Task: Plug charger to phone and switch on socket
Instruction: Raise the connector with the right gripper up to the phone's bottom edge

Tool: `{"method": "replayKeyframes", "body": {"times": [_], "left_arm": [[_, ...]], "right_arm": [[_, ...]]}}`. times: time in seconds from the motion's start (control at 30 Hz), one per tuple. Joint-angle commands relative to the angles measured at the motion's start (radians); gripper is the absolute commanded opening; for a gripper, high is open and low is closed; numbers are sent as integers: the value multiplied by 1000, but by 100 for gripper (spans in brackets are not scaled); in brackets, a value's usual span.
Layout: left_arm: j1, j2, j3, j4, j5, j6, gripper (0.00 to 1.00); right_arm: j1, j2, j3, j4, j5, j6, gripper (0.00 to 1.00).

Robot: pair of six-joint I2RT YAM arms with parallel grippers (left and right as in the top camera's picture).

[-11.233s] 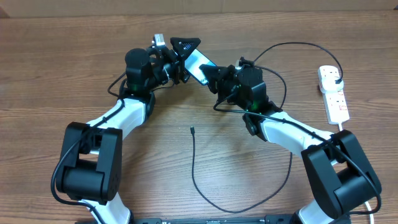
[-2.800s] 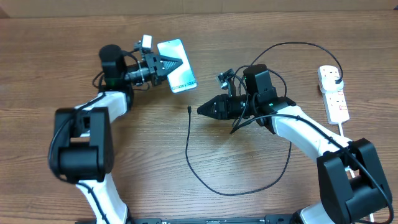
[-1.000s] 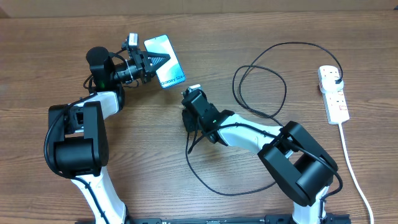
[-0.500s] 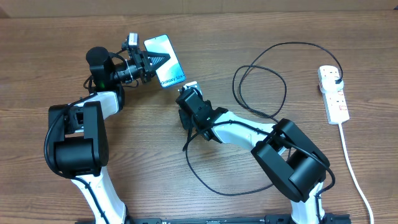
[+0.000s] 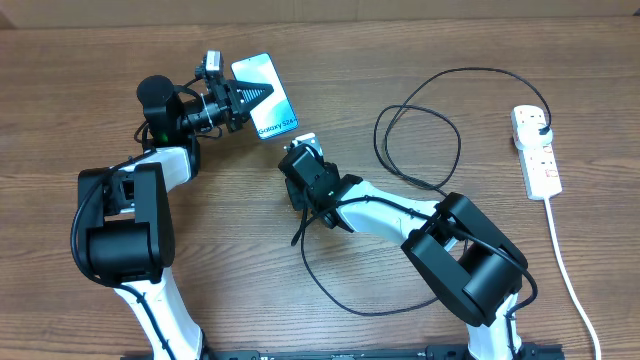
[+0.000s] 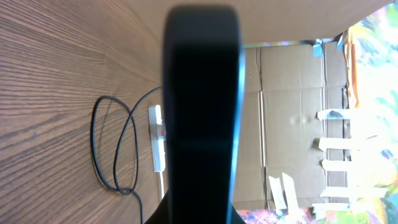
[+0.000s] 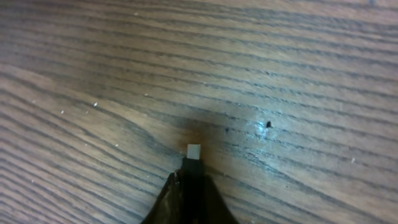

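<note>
My left gripper [image 5: 252, 98] is shut on the phone [image 5: 270, 92], holding it off the table at the back left with its cyan screen showing. In the left wrist view the phone [image 6: 202, 106] stands edge-on as a dark bar between the jaws. My right gripper [image 5: 302, 186] points down at the table just in front of the phone. It is shut on the charger's connector [image 7: 194, 151], whose silver tip sticks out past the fingertips. The charger cable [image 5: 418, 128] loops right to the socket [image 5: 535, 150], a white power strip at the far right.
The black cable also sweeps in a wide arc [image 5: 345, 300] toward the table's front. The strip's white cord [image 5: 570, 275] runs down the right edge. Cardboard boxes [image 6: 292, 112] stand beyond the table. The strip [image 6: 158, 140] and the cable loops [image 6: 115, 149] show in the left wrist view.
My right gripper has closed onto the connector tip and moved down and toward the table's front. The left gripper has closed on the phone and moved left with it.
</note>
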State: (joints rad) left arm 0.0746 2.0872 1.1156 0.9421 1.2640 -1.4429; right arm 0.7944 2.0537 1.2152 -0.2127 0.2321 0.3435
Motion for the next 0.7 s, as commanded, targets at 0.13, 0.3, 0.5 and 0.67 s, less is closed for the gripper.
{"method": "replayKeyframes", "body": {"times": [0.13, 0.3, 0.5, 0.67], "left_arm": [[22, -8, 26, 13, 27, -11, 5], [46, -8, 26, 13, 50, -10, 5], [47, -8, 26, 14, 118, 54, 4], [33, -8, 26, 66, 162, 67, 5]], "right_arm": [[-26, -10, 126, -227, -187, 49, 4], [-116, -142, 133, -283, -412, 6, 4], [-237, -190, 129, -263, -864, -92, 4], [-311, -190, 52, -169, -1120, -137, 4]]}}
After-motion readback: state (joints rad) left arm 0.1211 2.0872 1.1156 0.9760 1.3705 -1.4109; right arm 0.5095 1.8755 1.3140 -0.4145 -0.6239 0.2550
